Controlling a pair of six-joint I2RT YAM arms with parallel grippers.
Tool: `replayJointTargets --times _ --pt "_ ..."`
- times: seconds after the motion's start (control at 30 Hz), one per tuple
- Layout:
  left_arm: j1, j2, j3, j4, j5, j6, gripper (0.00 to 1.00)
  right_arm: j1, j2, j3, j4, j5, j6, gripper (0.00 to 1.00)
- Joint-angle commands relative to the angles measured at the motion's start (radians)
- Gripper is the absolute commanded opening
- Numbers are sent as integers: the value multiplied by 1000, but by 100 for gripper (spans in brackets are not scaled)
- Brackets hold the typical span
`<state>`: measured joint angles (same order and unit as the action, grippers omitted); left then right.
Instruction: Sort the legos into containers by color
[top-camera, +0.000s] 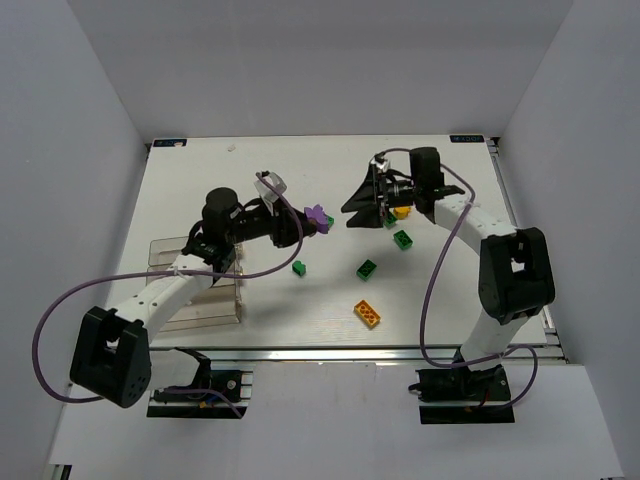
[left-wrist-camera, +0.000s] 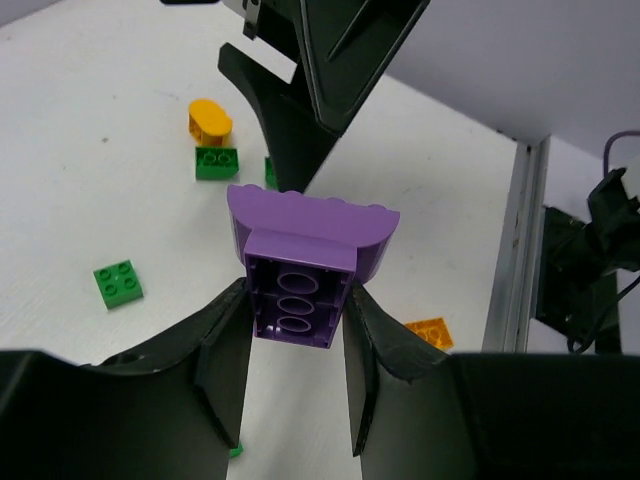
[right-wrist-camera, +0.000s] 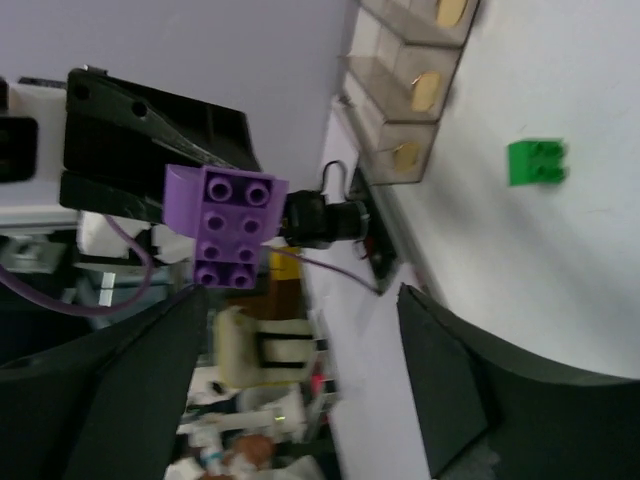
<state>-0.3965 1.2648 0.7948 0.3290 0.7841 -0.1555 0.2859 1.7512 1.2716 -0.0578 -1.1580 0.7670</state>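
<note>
My left gripper is shut on the purple lego and holds it above the table's middle. In the left wrist view the purple lego sits between my fingers, hollow underside toward the camera. My right gripper is open and empty, its tips facing the purple lego from the right. The right wrist view shows the purple lego ahead of the open right gripper. Green legos, a flat orange lego and a yellow-orange block lie on the table. The clear containers stand at the left.
The white table is walled by grey panels. Its metal front edge runs by the arm bases. A purple cable hangs along the right arm. In the left wrist view the right gripper's black fingers stand close beyond the purple lego.
</note>
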Motion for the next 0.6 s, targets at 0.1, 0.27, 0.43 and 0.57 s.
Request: replayJointTargets --times 0.1,0.27,0.43,0.57 --pt "-58 -13 -16 -114 -131 111 0 53 -75 -149 535 -97 497 74" --pt "-105 19 -2 -100 -158 119 0 90 -85 -155 589 -91 529 73" --pt "-125 42 14 -73 -171 109 0 111 -79 -172 495 -71 474 68" --pt "-134 36 12 -67 -197 109 0 114 -87 -186 449 -55 427 69"
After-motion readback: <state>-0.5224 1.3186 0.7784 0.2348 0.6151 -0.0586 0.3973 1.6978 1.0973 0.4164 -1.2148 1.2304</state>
